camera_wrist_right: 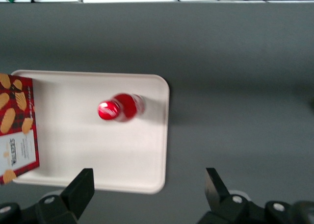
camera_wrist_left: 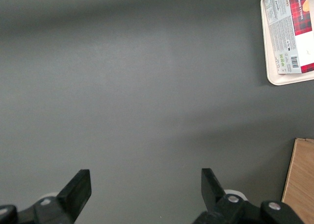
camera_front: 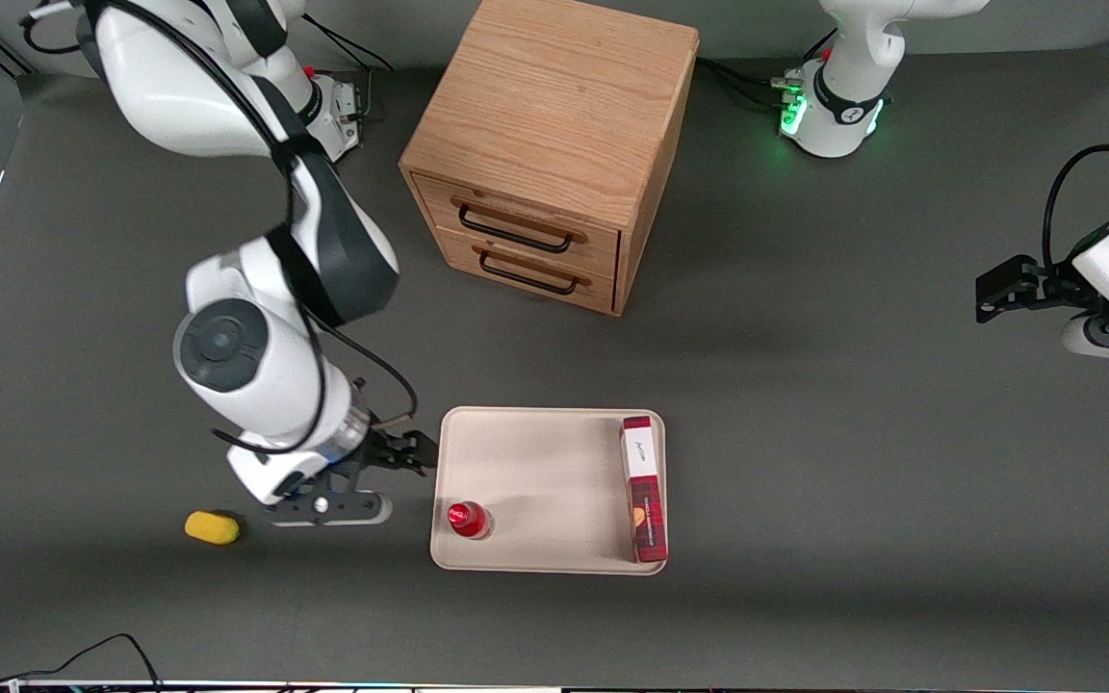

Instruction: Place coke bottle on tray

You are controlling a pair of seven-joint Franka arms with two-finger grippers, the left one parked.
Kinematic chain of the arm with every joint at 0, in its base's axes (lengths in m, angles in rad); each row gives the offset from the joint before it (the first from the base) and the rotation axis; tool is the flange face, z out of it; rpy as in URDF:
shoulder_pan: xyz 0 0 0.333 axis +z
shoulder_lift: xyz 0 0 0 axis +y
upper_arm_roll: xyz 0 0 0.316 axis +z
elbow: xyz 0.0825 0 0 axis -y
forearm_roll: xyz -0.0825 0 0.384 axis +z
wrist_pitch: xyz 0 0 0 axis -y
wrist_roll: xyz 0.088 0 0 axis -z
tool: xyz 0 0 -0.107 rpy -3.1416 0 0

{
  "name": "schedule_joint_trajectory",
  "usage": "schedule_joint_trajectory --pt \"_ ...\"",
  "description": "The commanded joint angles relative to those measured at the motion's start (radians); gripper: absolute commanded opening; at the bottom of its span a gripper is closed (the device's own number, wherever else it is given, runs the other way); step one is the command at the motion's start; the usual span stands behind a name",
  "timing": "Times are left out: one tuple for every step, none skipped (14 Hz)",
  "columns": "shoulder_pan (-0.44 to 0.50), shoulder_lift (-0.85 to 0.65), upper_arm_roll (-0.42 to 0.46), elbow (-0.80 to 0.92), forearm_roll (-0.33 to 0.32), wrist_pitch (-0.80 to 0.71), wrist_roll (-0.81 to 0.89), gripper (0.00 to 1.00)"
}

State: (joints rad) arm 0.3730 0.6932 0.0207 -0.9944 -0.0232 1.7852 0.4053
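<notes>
Standing on tray: small red plastic coke bottle with red cap point(camera_front: 467, 519) is upright on the flat cream-beige rectangular tray point(camera_front: 535, 462), in the corner nearest the fingers.
Gripper: right arm's gripper point(camera_front: 407, 452) hovers just off the tray's edge toward the working arm's end of the bench point(camera_front: 805, 433), apart from the bottle.
Fingers: released; the wrist view shows the two black fingers point(camera_wrist_right: 81, 187) spread wide with nothing between them, bottle point(camera_wrist_right: 119, 107) ahead of them on the tray point(camera_wrist_right: 147, 180).
Step in hand: judged as placement done, arm backing clear.
Next move: likely only a clean retreat upward and away, without brushing the tray rim or tipping the bottle.
Also on tray: long red plaid rectangular box point(camera_front: 644, 487), at the tray end farthest from the fingers.
Front view only: small yellow oval object point(camera_front: 212, 527) on the bench near the gripper; wooden two-drawer cabinet point(camera_front: 554, 144), well apart.
Right wrist view only: finger spread, clear gap to bottle.
Left wrist view: one tray corner point(camera_wrist_left: 273, 77) with the box's printed label point(camera_wrist_left: 289, 28); no bottle.
</notes>
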Motion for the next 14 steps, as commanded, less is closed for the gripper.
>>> schedule_joint_trajectory --pt "-0.029 -0.206 0.002 -0.206 -0.006 -0.052 0.014 1.0" --pt "-0.045 -0.268 0.004 -0.248 -0.006 -0.09 0.004 1.0" --pt "-0.069 -0.325 0.005 -0.28 -0.006 -0.131 -0.002 1.0" --pt "-0.094 -0.374 0.007 -0.302 -0.004 -0.166 -0.028 1.0" --pt "-0.124 -0.426 0.008 -0.325 -0.001 -0.206 -0.067 1.0" --pt "-0.156 -0.472 0.008 -0.346 0.009 -0.233 -0.106 1.0" --pt "-0.199 -0.519 0.008 -0.365 0.031 -0.259 -0.152 1.0" --pt "-0.242 -0.558 0.008 -0.377 0.043 -0.283 -0.202 1.0" --pt "-0.284 -0.589 0.008 -0.38 0.049 -0.311 -0.253 1.0" --pt "-0.322 -0.612 0.008 -0.38 0.051 -0.337 -0.288 1.0" --pt "-0.357 -0.626 0.007 -0.374 0.051 -0.366 -0.327 1.0" --pt "-0.383 -0.63 0.005 -0.366 0.049 -0.378 -0.342 1.0" --pt "-0.408 -0.641 0.001 -0.362 0.048 -0.383 -0.344 1.0" --pt "-0.433 -0.643 0.004 -0.351 0.046 -0.394 -0.35 1.0"
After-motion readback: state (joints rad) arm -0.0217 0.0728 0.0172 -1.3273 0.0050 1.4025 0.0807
